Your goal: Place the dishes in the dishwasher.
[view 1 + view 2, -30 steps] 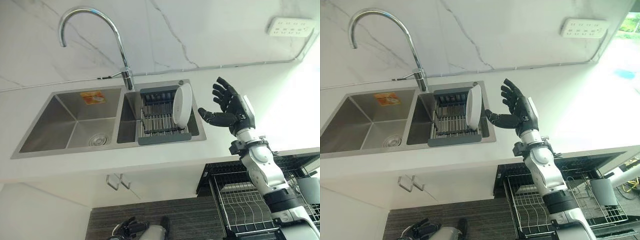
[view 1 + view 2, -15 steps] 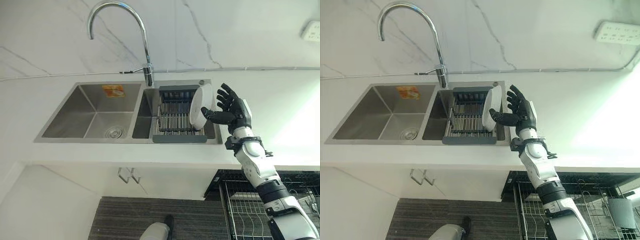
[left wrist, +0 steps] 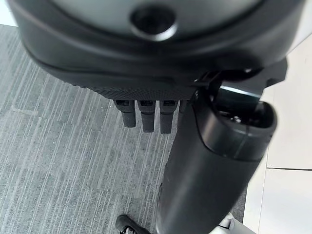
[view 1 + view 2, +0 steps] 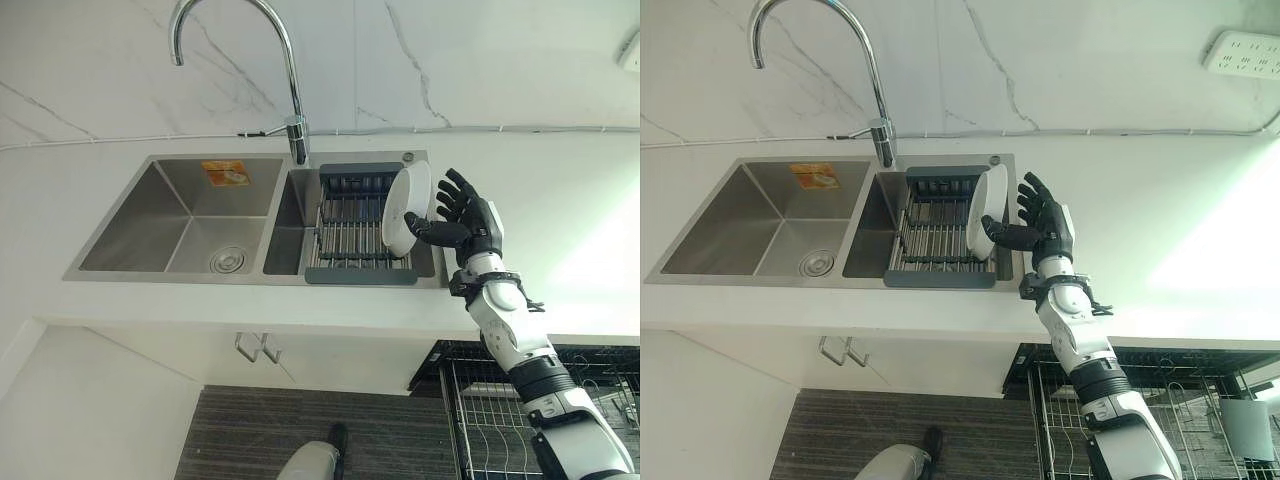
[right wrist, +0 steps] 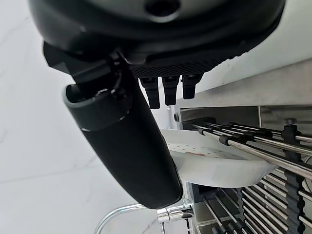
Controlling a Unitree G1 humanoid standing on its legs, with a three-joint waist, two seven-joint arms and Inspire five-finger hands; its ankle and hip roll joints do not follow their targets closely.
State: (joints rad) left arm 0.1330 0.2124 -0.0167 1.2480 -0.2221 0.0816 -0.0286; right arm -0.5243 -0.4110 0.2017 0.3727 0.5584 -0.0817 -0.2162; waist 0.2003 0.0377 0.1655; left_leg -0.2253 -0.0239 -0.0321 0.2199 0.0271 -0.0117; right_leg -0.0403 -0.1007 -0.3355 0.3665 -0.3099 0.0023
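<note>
White plate (image 4: pixel 405 208) is standing on edge in the rack (image 4: pixel 350 225), just left of where we are spreading our right hand (image 4: pixel 462 217) wide.

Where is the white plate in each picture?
Left eye view: the plate stands on edge at the right end of the drying rack in the sink, beside the open right hand.
Right eye view: same spot, plate left of the hand.
Right wrist view: plate among the rack's bars, past the thumb.
Left wrist view: floor, no plate.
Shared landmark: the curved tap.
</note>
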